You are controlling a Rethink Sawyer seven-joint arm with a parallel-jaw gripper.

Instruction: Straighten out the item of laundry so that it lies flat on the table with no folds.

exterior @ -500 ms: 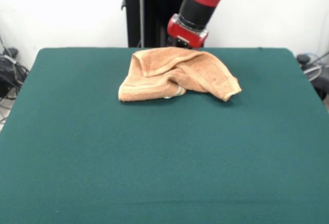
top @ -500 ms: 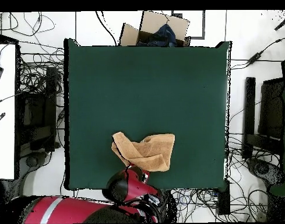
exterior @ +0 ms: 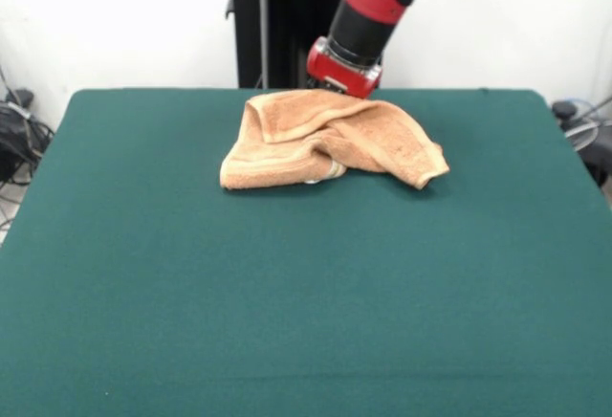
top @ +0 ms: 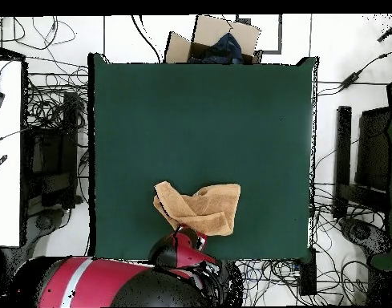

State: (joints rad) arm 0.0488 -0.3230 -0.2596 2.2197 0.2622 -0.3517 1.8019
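Towel point(exterior: 330, 140) sits bunched on the green surface point(exterior: 287, 293), toward the robot's side, well short of the other edges. In the overhead view the towel point(top: 200, 208) is close to the base-side edge of the surface point(top: 199, 120). It is far from flat: 1 flap folded over the top, a crease through the middle, 1 corner sticking out to the side in the front view.

Pincer point(exterior: 344, 87) is right behind the towel's far edge, at or just above the cloth. Tips hidden behind the fabric, so cannot tell if it is released or clenched, or whether it has any cloth.

Risks, judged from here:
- Grabbing 2 layers at once at that folded edge. A pull would then drag the whole bundle, not open it.
- Pulling toward the base with so little surface left there, so cloth could hang off the edge.
- Too shallow a pinch on thick terry, so the cloth slips out mid-pull and stays folded.
- Pressing down too far and pinning the towel instead of lifting it.
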